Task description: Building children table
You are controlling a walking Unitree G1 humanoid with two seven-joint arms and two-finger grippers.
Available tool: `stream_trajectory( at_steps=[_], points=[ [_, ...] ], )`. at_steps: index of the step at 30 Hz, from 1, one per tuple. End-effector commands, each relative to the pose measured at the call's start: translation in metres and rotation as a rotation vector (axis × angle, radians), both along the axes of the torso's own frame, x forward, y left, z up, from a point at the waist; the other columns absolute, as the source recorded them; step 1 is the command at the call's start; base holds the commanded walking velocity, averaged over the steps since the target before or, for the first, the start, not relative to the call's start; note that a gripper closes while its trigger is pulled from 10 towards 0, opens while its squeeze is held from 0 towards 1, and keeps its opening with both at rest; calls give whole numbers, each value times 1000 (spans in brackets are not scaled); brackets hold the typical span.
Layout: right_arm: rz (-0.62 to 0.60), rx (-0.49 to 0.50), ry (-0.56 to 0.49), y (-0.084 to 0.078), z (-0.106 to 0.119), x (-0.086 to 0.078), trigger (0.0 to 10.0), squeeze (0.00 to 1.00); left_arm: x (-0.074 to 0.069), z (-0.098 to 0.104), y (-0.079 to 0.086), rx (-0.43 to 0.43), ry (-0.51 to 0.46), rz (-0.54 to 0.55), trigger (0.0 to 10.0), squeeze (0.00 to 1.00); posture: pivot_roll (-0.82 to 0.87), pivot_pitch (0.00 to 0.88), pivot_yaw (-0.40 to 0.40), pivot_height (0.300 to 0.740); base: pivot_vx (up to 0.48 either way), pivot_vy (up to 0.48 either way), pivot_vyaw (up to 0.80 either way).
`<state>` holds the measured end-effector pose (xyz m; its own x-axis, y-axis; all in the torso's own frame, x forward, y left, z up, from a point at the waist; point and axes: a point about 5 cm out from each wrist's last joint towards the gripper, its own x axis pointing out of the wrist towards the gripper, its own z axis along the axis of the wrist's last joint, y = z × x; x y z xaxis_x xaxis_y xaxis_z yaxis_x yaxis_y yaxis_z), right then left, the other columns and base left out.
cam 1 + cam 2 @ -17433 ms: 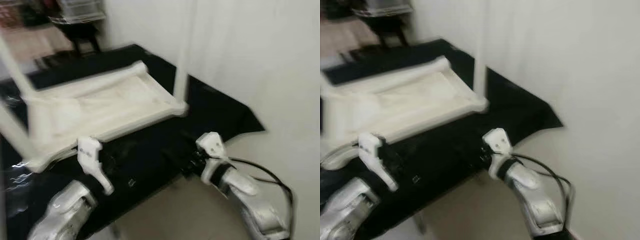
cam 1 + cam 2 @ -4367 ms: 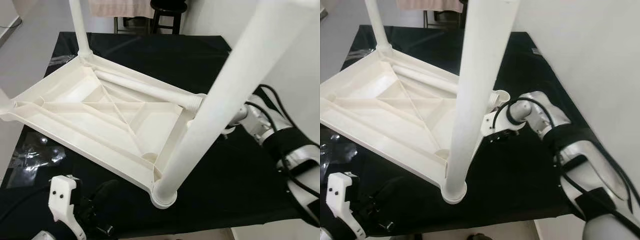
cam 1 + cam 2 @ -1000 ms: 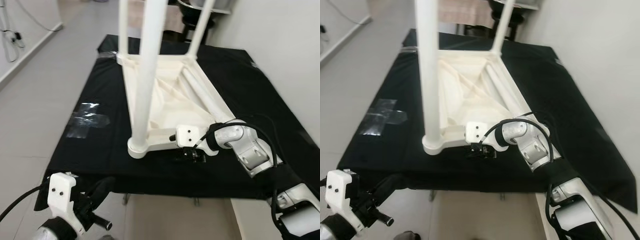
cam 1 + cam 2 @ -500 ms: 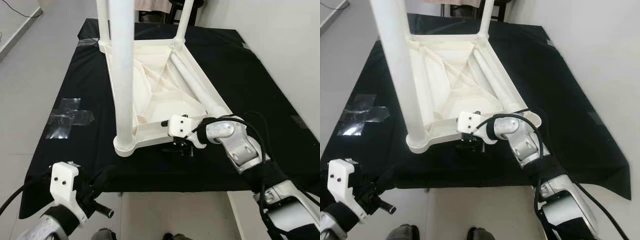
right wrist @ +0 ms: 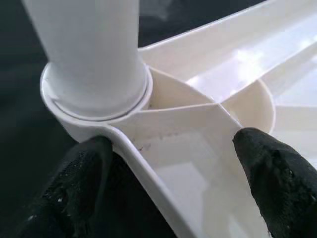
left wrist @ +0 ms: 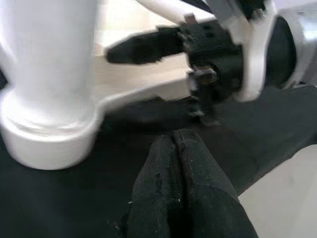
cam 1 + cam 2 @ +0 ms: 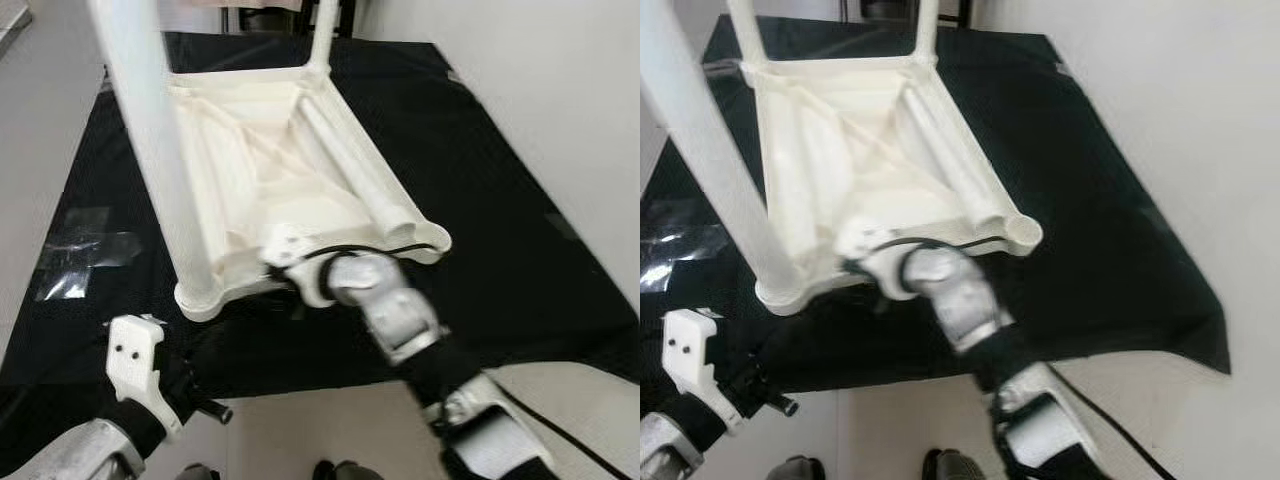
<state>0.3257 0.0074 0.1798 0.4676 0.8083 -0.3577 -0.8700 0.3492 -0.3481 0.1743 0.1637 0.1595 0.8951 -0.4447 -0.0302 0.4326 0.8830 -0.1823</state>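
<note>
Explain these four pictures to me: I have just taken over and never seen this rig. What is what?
The two wide pictures come from the robot's head, looking down. The two close-ups come from cameras on its wrists, looking along each claw.

On the black cloth lies a white plastic children's table, upside down. Legs stand up from three corners. One more leg lies loose inside the frame, beside the empty corner socket.

The right claw is open, one finger on each side of the table's near rim, close to the near leg. It is not gripping yet.

The left claw is shut on nothing, low over the cloth's near edge, pointing at that same corner.

Someone's shoes show on the floor.
</note>
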Motion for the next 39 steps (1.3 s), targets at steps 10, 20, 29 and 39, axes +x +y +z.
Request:
stream_trajectory(
  at_steps=[10,20,29,39],
  points=[
    [36,136,-14,64,17,-21,10000,0,-1,-1,0,4,8,21,10000,0,141,164,-129,740,0,0,0],
    [-158,151,-3,16,7,4,10000,0,5,2,2,19,-10,29,10000,0,120,159,-109,740,0,0,0],
    [-365,127,4,-83,8,39,10000,0,13,6,1,59,-36,19,10000,0,100,157,-93,740,0,0,0],
    [-397,261,-6,-149,36,44,10000,0,27,17,19,125,-100,142,10000,0,66,161,-102,740,0,0,0]
  ],
)
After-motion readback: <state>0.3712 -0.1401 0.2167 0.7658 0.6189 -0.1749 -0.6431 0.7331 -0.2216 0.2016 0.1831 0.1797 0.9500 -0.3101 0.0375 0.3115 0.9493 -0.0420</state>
